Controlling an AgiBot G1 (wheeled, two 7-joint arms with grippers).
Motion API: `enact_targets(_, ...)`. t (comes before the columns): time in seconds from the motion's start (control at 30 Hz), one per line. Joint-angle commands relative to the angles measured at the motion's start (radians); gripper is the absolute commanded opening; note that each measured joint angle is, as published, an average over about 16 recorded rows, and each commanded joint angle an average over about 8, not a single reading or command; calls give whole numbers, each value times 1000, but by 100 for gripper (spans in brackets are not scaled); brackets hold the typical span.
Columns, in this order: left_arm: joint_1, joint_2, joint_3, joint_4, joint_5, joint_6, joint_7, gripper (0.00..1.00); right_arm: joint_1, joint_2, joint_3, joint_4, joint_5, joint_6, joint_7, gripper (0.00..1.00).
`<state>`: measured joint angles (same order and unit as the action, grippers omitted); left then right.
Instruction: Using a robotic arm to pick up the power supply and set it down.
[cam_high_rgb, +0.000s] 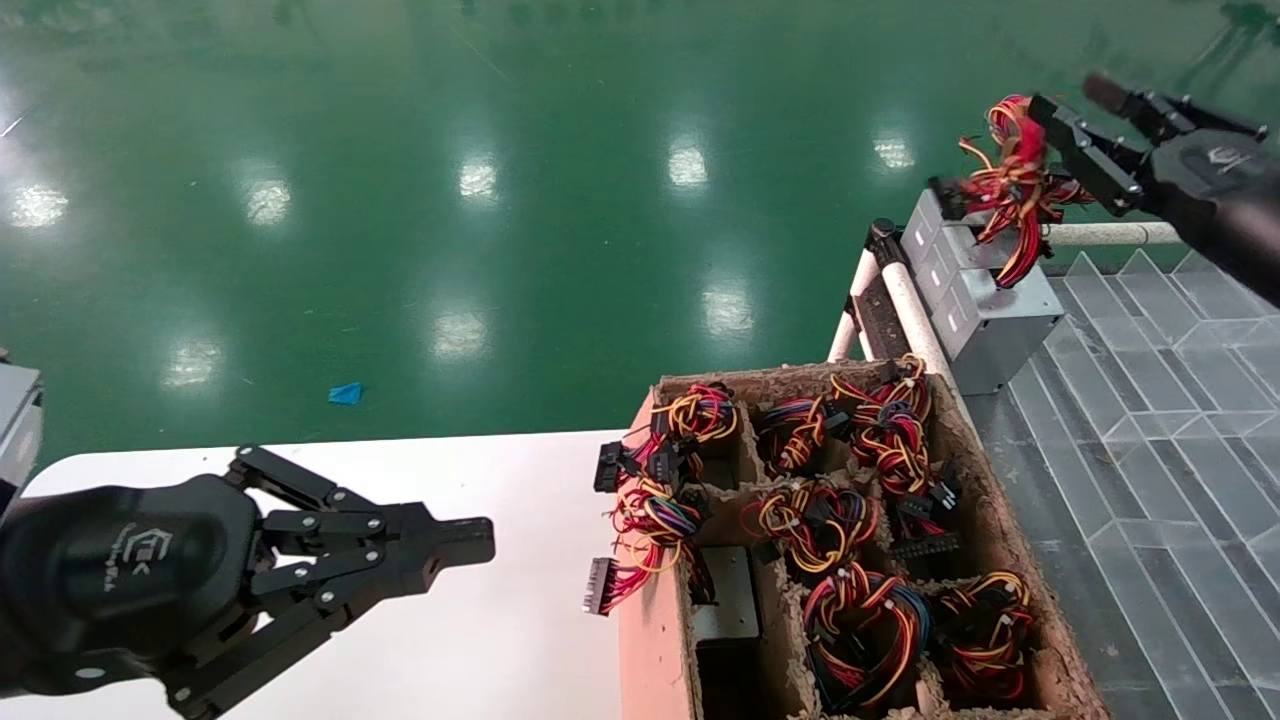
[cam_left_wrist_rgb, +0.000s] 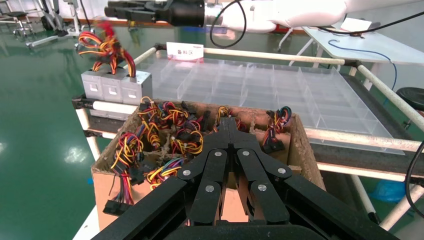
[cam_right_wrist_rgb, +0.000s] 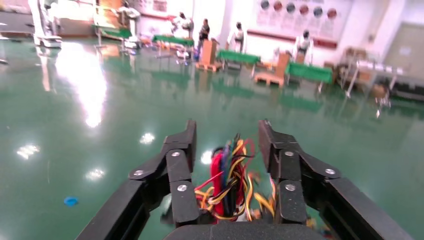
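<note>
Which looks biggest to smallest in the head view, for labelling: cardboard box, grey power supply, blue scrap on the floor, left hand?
1. cardboard box
2. left hand, though nearness to the camera inflates it
3. grey power supply, farther away, at the rack's corner
4. blue scrap, by far the smallest

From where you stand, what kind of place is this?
Probably a factory or assembly hall: a glossy green floor, a cardboard crate of wired power supplies, and distant workbenches.
</note>
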<state>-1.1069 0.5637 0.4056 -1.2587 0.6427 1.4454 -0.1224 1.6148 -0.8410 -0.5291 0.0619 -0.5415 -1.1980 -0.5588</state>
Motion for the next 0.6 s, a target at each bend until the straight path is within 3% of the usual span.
enact_targets(0.03,0,0,0,0,0,0,0,0,2,1,5,5,7,-18,-15,100)
enact_targets(0.27,0,0,0,0,0,0,0,0,61,-10,-36,29,-54,-63,-27,100)
enact_targets(0.43,0,0,0,0,0,0,0,0,51,-3,-36,75,-72,-84,2,100)
enact_targets(0.6,0,0,0,0,0,0,0,60,3,18,-12,170,-82,-99,61,100)
